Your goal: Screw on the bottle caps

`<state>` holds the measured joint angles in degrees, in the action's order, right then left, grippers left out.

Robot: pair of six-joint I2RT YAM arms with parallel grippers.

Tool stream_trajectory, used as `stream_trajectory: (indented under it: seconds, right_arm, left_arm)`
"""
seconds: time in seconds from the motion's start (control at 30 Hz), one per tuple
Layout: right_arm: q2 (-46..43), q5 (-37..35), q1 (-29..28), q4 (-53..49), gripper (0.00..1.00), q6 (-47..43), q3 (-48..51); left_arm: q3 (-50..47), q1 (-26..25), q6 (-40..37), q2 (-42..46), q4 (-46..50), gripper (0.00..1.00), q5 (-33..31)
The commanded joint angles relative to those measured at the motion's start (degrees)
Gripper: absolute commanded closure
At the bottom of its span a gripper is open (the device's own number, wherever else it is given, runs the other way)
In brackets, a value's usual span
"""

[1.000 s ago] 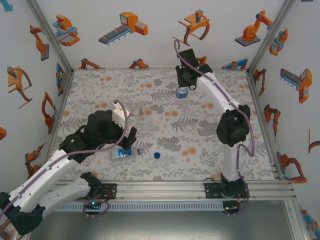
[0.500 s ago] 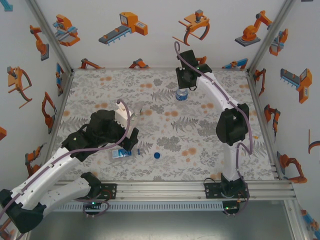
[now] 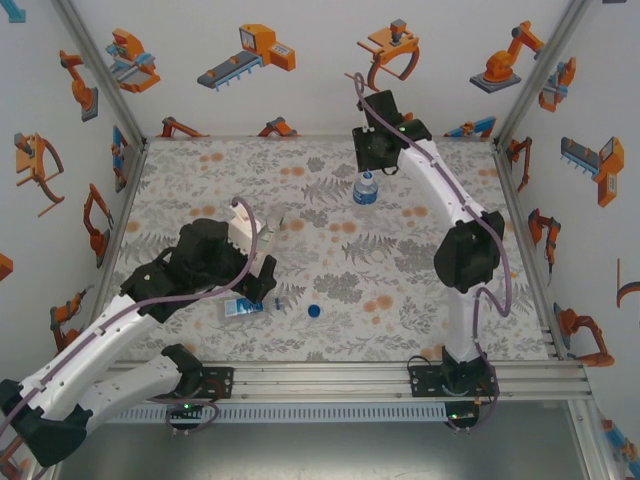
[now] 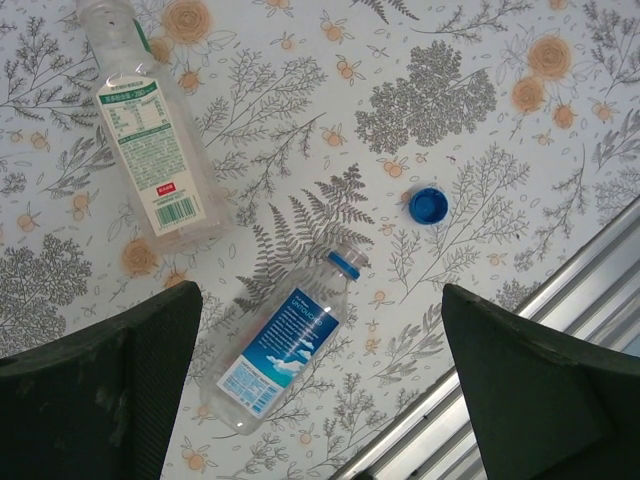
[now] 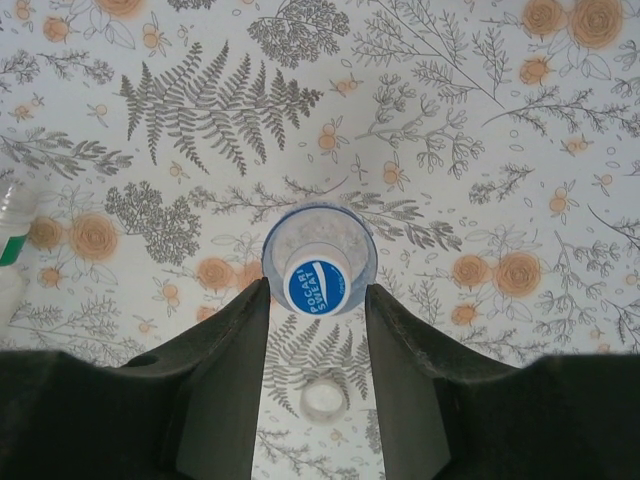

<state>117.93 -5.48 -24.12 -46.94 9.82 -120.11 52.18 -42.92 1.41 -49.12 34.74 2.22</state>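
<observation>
- The metal rail [image 3: 330,375] marks the near edge of the table [image 3: 420,290]. In the left wrist view it cuts across the lower right corner, near the two nearest things.
- A loose blue cap [image 4: 428,204] lies flat near the rail, in the middle. There is bare floral cloth to its right and beyond it.
- A blue-label bottle [image 4: 285,345] lies on its side just left of that cap, and the two do not touch. Its open neck points toward the cap.
- The left gripper [image 4: 316,295] hangs over this bottle with its jaws spread wide and holds nothing. The bottle lies between the two fingers [image 4: 110,385] and below them.
- A white-and-green bottle [image 4: 150,150] lies on its side just beyond the first bottle and apart from it.
- A wide stretch of open table separates this group from the far one.
- An upright bottle [image 3: 366,188] stands toward the far edge, right of centre, short of the far wall [image 3: 300,90]. It has a blue cap [image 5: 319,283] on top.
- The right gripper [image 5: 318,290] is over it with its jaws parted. One fingertip is on each side of the bottle's shoulder, and it grips nothing.
- A white cap [image 5: 323,399] lies on the cloth just beside that bottle, in the gap between the fingers.
- Count: three bottles, two lying and one standing. There are three caps, two blue and one white.
</observation>
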Motion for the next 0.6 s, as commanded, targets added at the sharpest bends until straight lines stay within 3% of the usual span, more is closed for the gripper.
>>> stream_trajectory:
  seconds: [0.0,0.17,0.33,0.57]
  right_arm:
    - [-4.77,1.08,0.23,-2.67,0.57,0.15,-1.17]
    - [-9.35,6.47,-0.64,-1.9,0.57,-1.65,3.46]
    - [-16.01,14.94,-3.89,4.64,0.56,-6.29,14.89]
    - [-25.43,26.0,-11.38,17.72,0.48,-15.97,34.64]
  left_arm:
    - [2.52,0.38,2.76,1.09,2.23,0.03,0.07]
    - [3.74,0.45,5.3,0.92,4.45,0.03,-4.09]
    - [5.13,1.19,9.08,-1.01,7.21,0.03,-7.39]
    - [5.52,5.48,14.86,-4.22,10.67,0.03,-5.37]
